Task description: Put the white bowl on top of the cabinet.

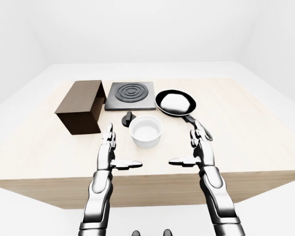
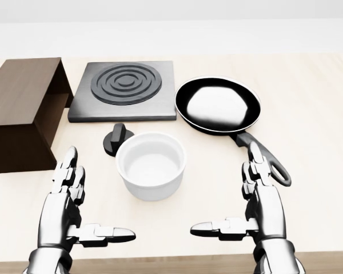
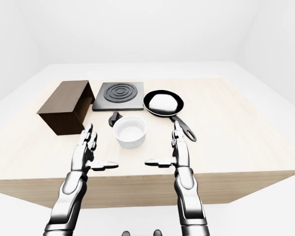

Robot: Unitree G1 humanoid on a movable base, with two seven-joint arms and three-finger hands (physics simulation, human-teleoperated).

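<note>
The white bowl (image 2: 151,165) stands upright and empty on the wooden table (image 2: 320,103), near the middle of the head view. The dark brown cabinet (image 2: 23,111) sits at the left, its open side facing right. My left hand (image 2: 83,208) is open below and left of the bowl, thumb pointing right, not touching it. My right hand (image 2: 246,202) is open below and right of the bowl, thumb pointing left, fingers close by the pan's handle (image 2: 263,157).
A black frying pan (image 2: 217,105) with a white inside lies right of the bowl. A black stove plate (image 2: 126,88) with rings sits above it. A small black knob (image 2: 117,138) rests just upper left of the bowl.
</note>
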